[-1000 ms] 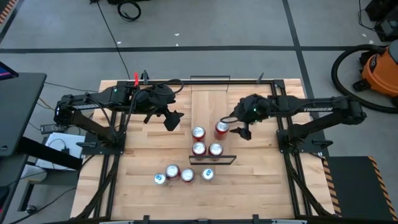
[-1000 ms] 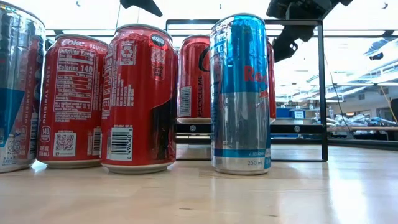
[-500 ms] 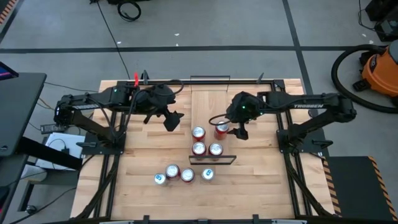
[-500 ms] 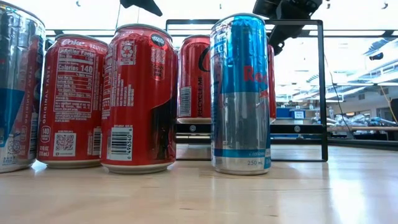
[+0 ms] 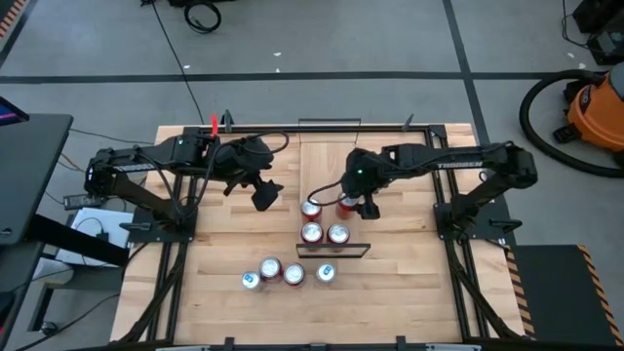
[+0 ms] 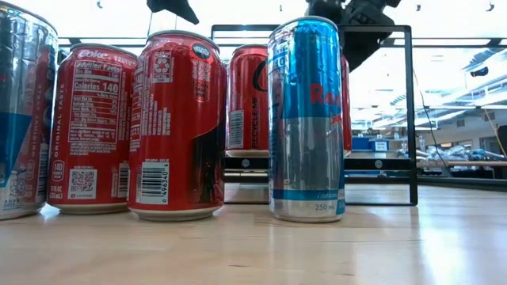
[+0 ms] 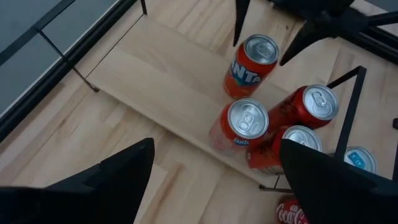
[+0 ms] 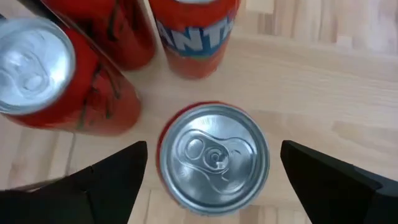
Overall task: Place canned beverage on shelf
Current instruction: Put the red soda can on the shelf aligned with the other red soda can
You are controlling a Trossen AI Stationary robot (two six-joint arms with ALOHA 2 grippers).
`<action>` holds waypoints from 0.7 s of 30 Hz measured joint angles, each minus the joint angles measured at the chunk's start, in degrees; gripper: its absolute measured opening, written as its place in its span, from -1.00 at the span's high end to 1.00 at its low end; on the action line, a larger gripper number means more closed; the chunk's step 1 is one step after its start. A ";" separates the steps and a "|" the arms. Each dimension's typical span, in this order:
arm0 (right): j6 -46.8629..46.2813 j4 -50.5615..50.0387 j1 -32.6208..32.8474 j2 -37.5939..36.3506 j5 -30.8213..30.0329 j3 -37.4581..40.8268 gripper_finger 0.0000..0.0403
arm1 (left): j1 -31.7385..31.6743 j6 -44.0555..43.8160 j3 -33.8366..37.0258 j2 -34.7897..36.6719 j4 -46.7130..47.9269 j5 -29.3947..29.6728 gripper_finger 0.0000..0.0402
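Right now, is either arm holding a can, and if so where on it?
Nothing is held. The right gripper hangs above a can on the shelf, fingers spread either side without touching. The left gripper is open, empty.

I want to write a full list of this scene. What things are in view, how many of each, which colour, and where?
shelf: one, light wood with black wire rails, middle of the table
table: one, wooden planks, under everything
Fanta cans: two, orange, standing on the shelf
red shelf cans: two, red, near end of the shelf
red table cans: two, red, on the table in front of the shelf
blue cans: two, blue and silver, same front row
vacuum: one, orange, on the floor right of the table
left hand: dark, open, left of the shelf
right hand: dark, open, over one Fanta can
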State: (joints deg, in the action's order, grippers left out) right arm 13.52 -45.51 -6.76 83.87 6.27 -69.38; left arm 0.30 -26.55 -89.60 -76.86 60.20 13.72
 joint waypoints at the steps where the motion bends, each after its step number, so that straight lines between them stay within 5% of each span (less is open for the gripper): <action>1: 0.25 -0.26 -0.01 0.50 -0.47 0.00 -0.89 | 0.00 0.00 0.00 0.00 0.06 -0.02 -0.77; 16: -16.06 -0.93 0.04 4.53 -2.63 -0.02 -0.56 | 0.00 0.15 0.00 0.04 0.13 -0.11 -0.77; 21: -25.97 -0.95 0.33 4.53 -3.00 -0.07 -0.60 | -0.02 0.15 0.00 0.04 0.15 -0.11 -0.77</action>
State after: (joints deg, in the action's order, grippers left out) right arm -12.44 -46.46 -6.43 88.40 3.27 -69.45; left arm 0.28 -26.39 -89.60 -76.82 60.36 13.61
